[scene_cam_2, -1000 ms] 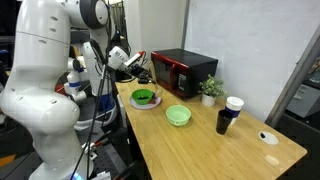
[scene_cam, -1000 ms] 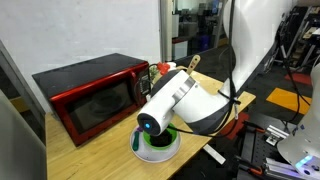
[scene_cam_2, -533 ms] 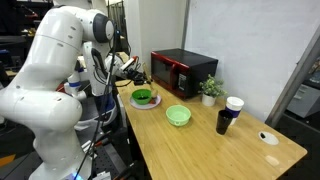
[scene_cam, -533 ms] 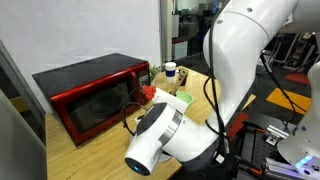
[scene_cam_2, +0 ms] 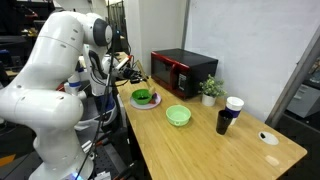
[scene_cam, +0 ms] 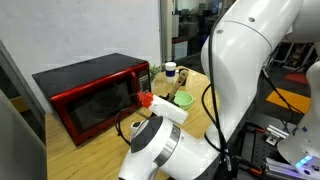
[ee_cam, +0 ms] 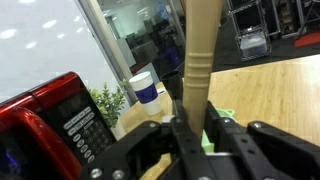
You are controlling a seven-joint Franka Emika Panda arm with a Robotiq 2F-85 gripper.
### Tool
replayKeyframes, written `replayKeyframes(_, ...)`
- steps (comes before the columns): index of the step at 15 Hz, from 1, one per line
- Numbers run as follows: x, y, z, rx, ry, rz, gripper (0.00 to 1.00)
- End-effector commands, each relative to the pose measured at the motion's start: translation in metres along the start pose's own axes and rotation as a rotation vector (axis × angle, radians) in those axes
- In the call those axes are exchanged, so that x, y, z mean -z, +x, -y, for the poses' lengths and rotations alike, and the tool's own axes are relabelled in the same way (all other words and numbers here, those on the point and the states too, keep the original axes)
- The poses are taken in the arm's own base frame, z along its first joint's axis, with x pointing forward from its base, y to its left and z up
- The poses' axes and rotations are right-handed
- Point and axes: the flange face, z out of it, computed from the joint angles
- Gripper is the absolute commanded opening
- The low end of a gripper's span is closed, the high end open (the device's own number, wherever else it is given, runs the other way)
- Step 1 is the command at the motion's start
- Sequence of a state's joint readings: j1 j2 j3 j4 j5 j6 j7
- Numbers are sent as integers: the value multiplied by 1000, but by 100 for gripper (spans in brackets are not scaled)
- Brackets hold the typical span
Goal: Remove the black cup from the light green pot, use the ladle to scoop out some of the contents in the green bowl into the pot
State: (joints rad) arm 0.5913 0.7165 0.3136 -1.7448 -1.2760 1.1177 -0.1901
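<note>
Tool (ee_cam: 196, 128): pinched on the ladle (ee_cam: 198, 50) handle.
Change: tool is brought lower, nearer the bowl (scene_cam_2: 143, 97) at left.
Cup (scene_cam_2: 223, 121): set right of the pot (scene_cam_2: 178, 115).
Meaning: scooping is judged next.

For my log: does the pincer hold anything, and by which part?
The pincer grips the ladle by its pale handle, as the wrist view shows; the scoop end is hidden.
</note>
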Motion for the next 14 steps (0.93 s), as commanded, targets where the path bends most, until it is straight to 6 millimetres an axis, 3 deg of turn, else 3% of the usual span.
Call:
replayKeyframes(1,7,-3,-1,-11,-4,41,6)
replayKeyframes(8,18,2,12,25,-28,58,6)
replayKeyframes(14,17,21,23,81,-32,64,6)
